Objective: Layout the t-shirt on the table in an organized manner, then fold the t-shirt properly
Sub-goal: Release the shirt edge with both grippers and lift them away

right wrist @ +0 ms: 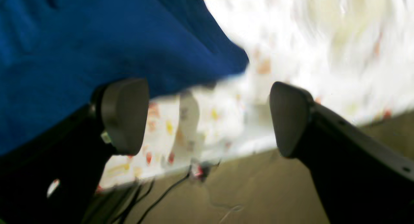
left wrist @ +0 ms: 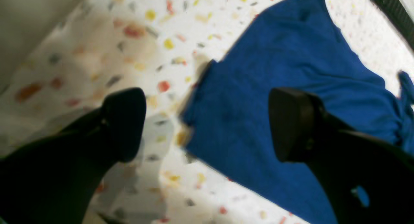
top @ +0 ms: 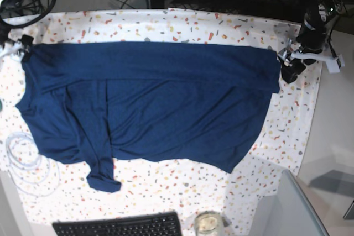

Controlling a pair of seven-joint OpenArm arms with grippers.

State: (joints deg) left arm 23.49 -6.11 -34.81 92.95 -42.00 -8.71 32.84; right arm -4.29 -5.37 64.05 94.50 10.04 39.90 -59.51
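Well, both pincers stood wide apart with nothing between their pads. The left pincer (left wrist: 207, 123) hung over the worktop (left wrist: 136, 29), one dark rounded pad above the speckled cover and the other above the t-shirt (left wrist: 291, 72), with a corner of the blue cloth lying in the gap between them. In the base view that pincer (top: 291, 69) sat just beside the shirt's folded top edge at one end, though whether it touched the cloth could not be told. The right pincer (right wrist: 208, 117) hovered at the worktop's edge (right wrist: 223, 120), its one pad against the blue of the t-shirt (right wrist: 97, 39), the other mostly over the speckled cover; seen from the base it (top: 16, 48) was at the opposite end of the same fold. The t-shirt (top: 155, 103) lay spread across the worktop (top: 287, 131), a soft matte navy knit, its upper band doubled over into a long straight strip, the lower hem uneven, one short sleeve bunched into a small roll near the keyboard (top: 119, 226). White cable (top: 25, 158) lay coiled beside the cloth. The cover looked smooth and white, flecked red, orange, yellow and grey.
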